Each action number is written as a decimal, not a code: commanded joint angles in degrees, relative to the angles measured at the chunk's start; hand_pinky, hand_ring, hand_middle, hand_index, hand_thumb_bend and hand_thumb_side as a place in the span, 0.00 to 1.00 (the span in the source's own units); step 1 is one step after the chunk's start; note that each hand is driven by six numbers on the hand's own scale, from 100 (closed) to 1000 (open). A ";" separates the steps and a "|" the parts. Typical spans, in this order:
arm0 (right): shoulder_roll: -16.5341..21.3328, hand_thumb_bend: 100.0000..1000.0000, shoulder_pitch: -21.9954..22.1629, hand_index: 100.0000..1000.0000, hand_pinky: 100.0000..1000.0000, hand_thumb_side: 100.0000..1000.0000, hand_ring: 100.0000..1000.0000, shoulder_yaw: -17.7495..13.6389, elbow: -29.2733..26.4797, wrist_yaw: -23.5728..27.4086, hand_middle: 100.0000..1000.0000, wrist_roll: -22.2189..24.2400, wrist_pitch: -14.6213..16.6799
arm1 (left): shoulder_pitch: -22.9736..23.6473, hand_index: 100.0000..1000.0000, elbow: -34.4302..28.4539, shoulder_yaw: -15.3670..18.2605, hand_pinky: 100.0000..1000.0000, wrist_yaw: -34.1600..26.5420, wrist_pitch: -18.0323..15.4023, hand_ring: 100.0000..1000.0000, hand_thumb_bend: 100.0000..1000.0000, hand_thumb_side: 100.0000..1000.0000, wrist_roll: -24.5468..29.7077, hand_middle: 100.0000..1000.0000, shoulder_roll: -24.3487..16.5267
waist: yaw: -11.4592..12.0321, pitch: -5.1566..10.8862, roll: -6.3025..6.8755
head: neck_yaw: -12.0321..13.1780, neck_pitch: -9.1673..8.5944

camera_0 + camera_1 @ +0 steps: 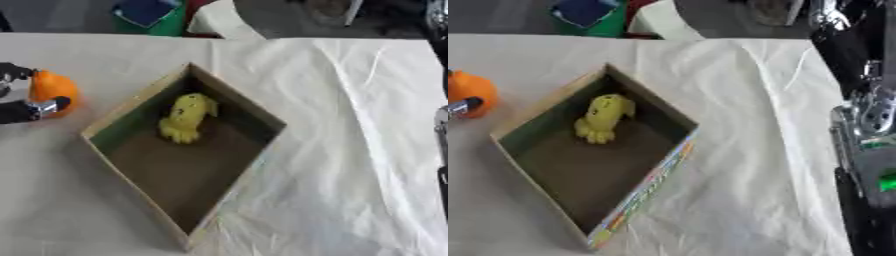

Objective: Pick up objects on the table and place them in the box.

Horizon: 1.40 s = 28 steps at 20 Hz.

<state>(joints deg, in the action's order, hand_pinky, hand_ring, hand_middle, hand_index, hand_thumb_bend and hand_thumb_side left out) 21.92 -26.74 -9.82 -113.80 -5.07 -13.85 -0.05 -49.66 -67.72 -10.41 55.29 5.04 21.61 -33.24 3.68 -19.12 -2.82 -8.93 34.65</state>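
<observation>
A cardboard box (122, 112) lies open in the middle of the table, turned like a diamond. A yellow soft toy (185, 117) lies inside it near the far corner. At the left edge my left hand (22, 111) is curled on a round orange object (52, 90), black fingers above and below it, just left of the box and over the cloth. My right arm (868, 120), silver and black, runs down the right edge of the right eye view, well away from the box. I cannot make out its hand there.
A white, wrinkled cloth (350, 150) covers the table, with wide open cloth to the right of the box. Beyond the far edge stand a green and blue thing (149, 15) and a white object (219, 20).
</observation>
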 commanded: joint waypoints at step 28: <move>0.87 0.00 -0.40 0.76 0.76 0.40 0.65 -0.18 -0.79 0.16 0.39 0.71 -0.21 | -1.81 0.57 -9.85 -0.39 0.31 -7.02 3.53 0.53 0.00 0.22 -8.10 0.45 -0.94 | 0.73 2.31 0.23 | -0.56 0.65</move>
<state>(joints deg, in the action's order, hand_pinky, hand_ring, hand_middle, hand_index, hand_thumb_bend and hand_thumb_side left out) 21.90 -26.68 -9.84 -113.80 -4.97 -13.27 -0.39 -50.04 -75.42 -10.94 47.30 8.40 14.70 -32.23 4.47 -18.23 -2.89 -9.27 35.22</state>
